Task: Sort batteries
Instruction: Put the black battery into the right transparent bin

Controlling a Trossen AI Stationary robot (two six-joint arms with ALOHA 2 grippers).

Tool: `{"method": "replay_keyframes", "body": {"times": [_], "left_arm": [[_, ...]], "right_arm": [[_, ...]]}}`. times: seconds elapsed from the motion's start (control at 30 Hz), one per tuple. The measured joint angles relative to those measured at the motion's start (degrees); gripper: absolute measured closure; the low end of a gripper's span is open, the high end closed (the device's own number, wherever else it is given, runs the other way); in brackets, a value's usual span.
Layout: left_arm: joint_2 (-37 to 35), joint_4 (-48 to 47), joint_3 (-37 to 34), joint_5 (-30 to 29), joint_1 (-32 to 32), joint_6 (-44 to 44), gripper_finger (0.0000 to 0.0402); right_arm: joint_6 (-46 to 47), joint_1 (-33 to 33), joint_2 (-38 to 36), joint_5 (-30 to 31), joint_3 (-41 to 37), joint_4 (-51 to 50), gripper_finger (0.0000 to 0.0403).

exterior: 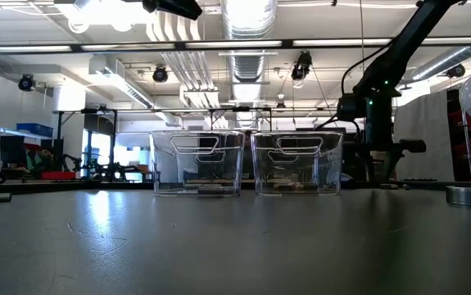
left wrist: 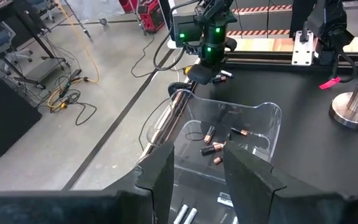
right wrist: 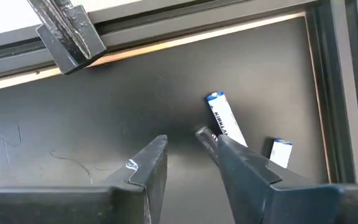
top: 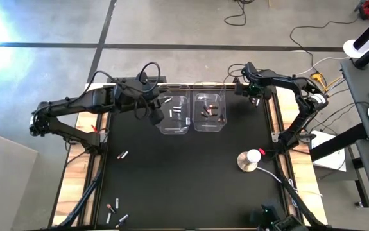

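Note:
Two clear bins stand side by side at the far middle of the black mat. The left bin (top: 174,114) holds silvery batteries (left wrist: 185,214) and the right bin (top: 210,112) holds dark copper-ended batteries (left wrist: 213,148). My left gripper (left wrist: 197,152) hovers open above the left bin, with nothing between its fingers. My right gripper (right wrist: 182,140) points down, open, at the mat's far right corner (top: 253,93). There a silvery-white battery with a blue end (right wrist: 222,118) lies flat beside one finger, and a second one (right wrist: 280,152) lies close by. My right gripper has one fingertip (right wrist: 219,146) standing at the near end of the silvery-white battery (right wrist: 226,127), which lies flat on the mat outside the gap between the fingers. I cannot tell whether the finger touches it.
Loose batteries lie on the mat at the left (top: 123,155) and near the front left corner (top: 110,208). A round white-topped metal disc (top: 249,160) and a red clip (top: 262,152) sit at the right. The frame rail (right wrist: 166,43) runs just beyond my right gripper.

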Motion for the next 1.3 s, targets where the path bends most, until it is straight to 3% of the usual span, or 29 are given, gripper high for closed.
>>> {"method": "replay_keyframes", "body": {"times": [0.2, 0.43, 0.97, 1.3], "left_arm": [[0.0, 0.05, 0.0, 0.02, 0.0, 0.7, 0.0283], [0.0, -0.29, 0.0, 0.04, 0.0, 1.6, 0.0283], [-2.96, -6.42, 0.0, 0.04, 0.66, 1.88, 0.0283], [-4.14, -8.15, 0.0, 0.07, 1.5, 4.63, 0.0283]], "right_arm": [[-5.44, 0.0, 0.0, -0.66, 0.02, -1.12, 0.0273], [-4.64, 0.21, 0.0, -0.21, 0.06, -1.18, 0.0275], [16.4, 4.99, 0.0, 6.03, 0.08, -7.55, 0.0258], [16.75, 5.14, 0.0, 8.5, -0.06, -5.41, 0.021]]}}
